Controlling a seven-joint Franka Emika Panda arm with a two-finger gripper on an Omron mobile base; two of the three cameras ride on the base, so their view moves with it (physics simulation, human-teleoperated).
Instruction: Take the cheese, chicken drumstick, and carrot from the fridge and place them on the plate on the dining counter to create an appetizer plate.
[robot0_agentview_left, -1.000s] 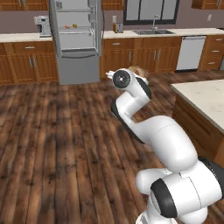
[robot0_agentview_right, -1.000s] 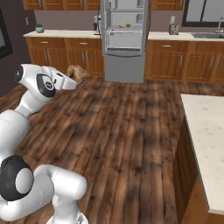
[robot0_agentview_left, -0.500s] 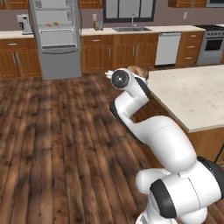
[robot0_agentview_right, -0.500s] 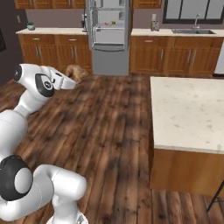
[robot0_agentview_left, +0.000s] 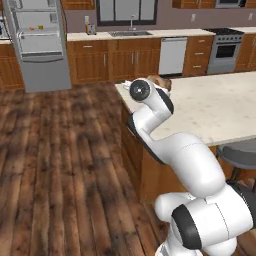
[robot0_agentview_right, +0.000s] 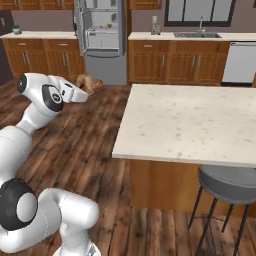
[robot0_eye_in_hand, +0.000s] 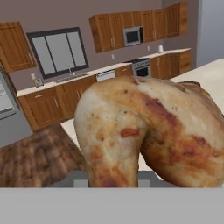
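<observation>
A: Wood-floored kitchen, brown cabinets along the far wall; fridge (robot0_agentview_left: 37, 42) at 11 o'clock in the left base view, door open, pale shelves showing.

B: And the bench?

A: Dining counter (robot0_agentview_right: 200, 125), beige speckled top, wood base, at 2 o'clock in the right base view. Grey stool (robot0_agentview_right: 225, 187) tucked at its near edge. No plate to be made out on the visible part of the top.

B: State of the gripper (robot0_agentview_right: 85, 89)?

A: Clamped on the chicken drumstick (robot0_eye_in_hand: 148, 131), judging by the hand view, where the golden-brown meat sits right at the bottom edge. Fingertips themselves showing on either side of its narrow end.

B: Position of the drumstick relative to the bench?

A: Carried in the air. Left base view: brown lump (robot0_agentview_left: 159, 81) just past the wrist, over the far edge of the beige top. Right base view: same lump at 10 o'clock from the bench corner, apparently short of the edge. Exact overlap not settled between the two views.

B: Long axis?

A: Roughly level, thick end pointing away from the hand; bone end not visible.

B: Relation governing the coming move?

A: Bench surface lying ahead and toward 3 o'clock of the gripper; likely need to reach further over the top once the plate is located.

B: Containers?

A: Fridge shelves holding a few small items (robot0_agentview_right: 107, 25), too small to name.
</observation>
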